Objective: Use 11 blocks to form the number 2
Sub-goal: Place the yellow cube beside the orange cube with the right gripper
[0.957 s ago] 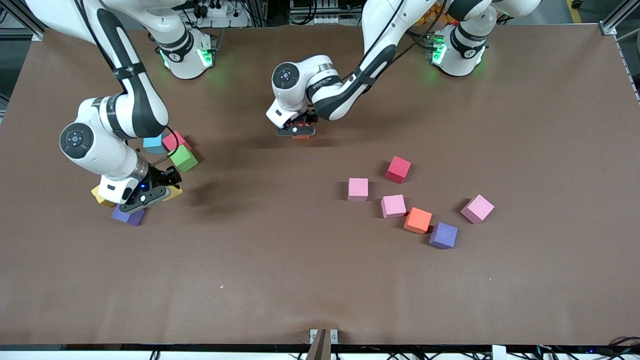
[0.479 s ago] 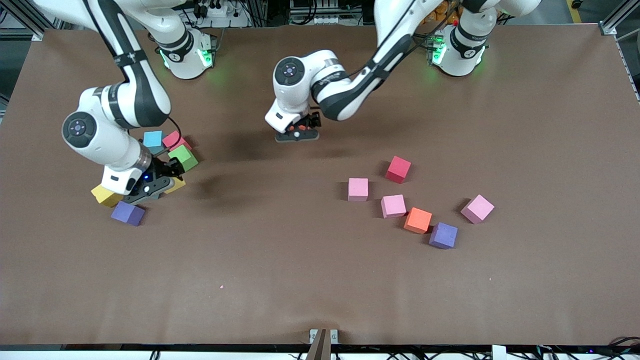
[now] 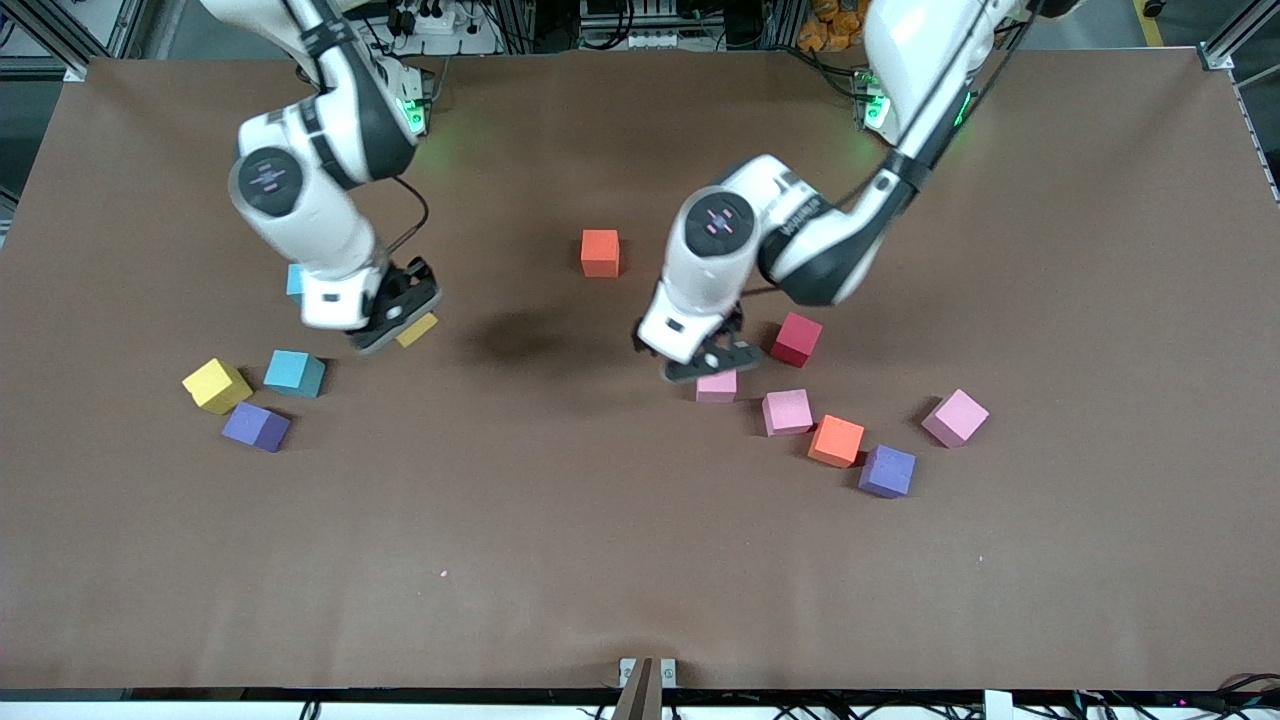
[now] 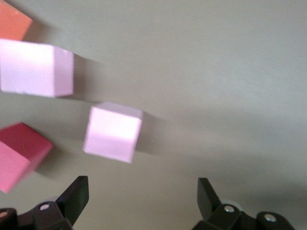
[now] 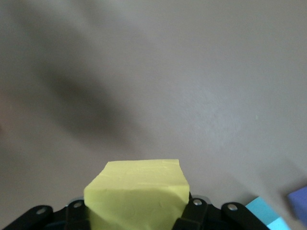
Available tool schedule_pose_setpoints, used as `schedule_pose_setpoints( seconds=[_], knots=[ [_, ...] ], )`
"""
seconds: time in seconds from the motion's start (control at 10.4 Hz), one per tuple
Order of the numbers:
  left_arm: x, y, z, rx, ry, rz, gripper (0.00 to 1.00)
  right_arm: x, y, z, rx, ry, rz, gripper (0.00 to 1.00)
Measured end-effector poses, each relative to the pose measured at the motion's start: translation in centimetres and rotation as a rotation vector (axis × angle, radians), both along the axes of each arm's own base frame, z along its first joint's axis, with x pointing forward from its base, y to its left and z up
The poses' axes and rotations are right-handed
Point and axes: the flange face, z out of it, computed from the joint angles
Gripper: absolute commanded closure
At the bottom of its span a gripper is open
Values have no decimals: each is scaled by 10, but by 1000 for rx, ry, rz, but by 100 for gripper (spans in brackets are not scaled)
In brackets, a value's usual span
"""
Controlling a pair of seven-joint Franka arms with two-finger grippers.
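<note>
Near the lone orange block point(image 3: 600, 252), right pincer point(image 3: 392, 318) carries a clamped yellow block point(image 3: 417, 329) over the counter point(image 3: 600, 560), likely to sit beside it, left pincer point(image 3: 700, 360) spread over a pink block point(image 3: 716, 386).

Brown table point(image 3: 620, 560); small metal bracket point(image 3: 646, 672) at near edge.
</note>
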Motion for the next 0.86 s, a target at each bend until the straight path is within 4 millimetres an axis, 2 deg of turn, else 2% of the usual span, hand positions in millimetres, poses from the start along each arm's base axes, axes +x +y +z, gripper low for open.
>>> schedule_pose_setpoints(
  seconds=[0.19,0.29,0.57,0.67,0.86],
  knots=[
    [16,27,-27,15,30,-59,0,-29,44,-7,-47,0,181,54],
    [20,34,-40,30,39,-83,0,-46,65,-13,-53,13,262,54],
    [20,33,-73,35,49,-95,0,-96,119,-26,-59,34,421,54],
    [21,35,-77,35,48,-92,0,-114,132,-36,-52,33,469,53],
    [39,56,-77,44,34,-54,0,-139,137,-63,3,3,509,53]
  ],
)
